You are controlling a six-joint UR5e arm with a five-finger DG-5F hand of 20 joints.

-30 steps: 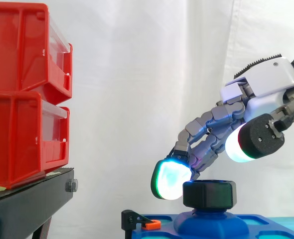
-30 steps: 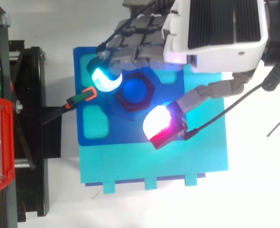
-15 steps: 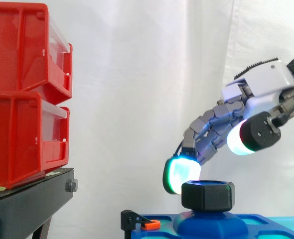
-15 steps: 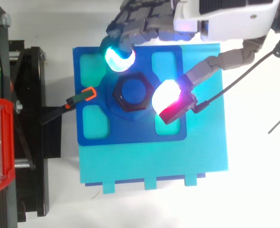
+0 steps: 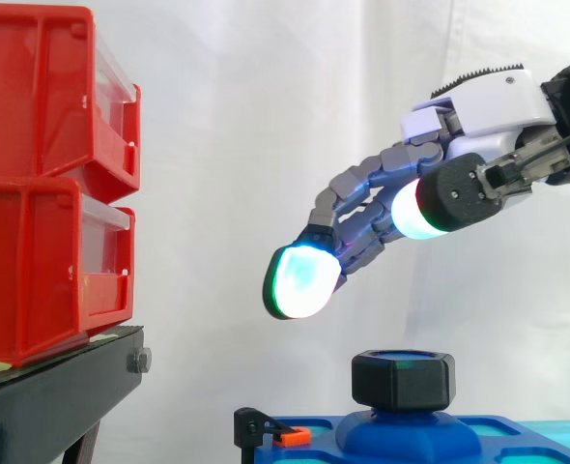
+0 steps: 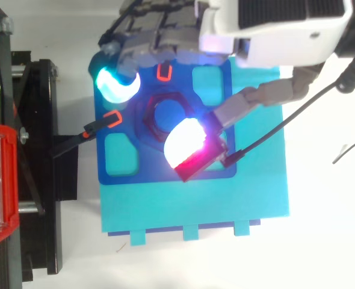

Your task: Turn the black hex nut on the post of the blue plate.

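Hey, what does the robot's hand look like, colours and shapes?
The hand has a white shell with a black ribbed panel on its back. Its fingers are grey blocky segments. The fingertips are thick rounded pads: one glows cyan-green, the thumb's glows white shading to red, on a black round base.

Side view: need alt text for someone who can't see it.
The robot hand hovers open above the black hex nut, clear of it. The nut sits on the post of the blue plate at the bottom; stacked red bins on a black stand are at left.
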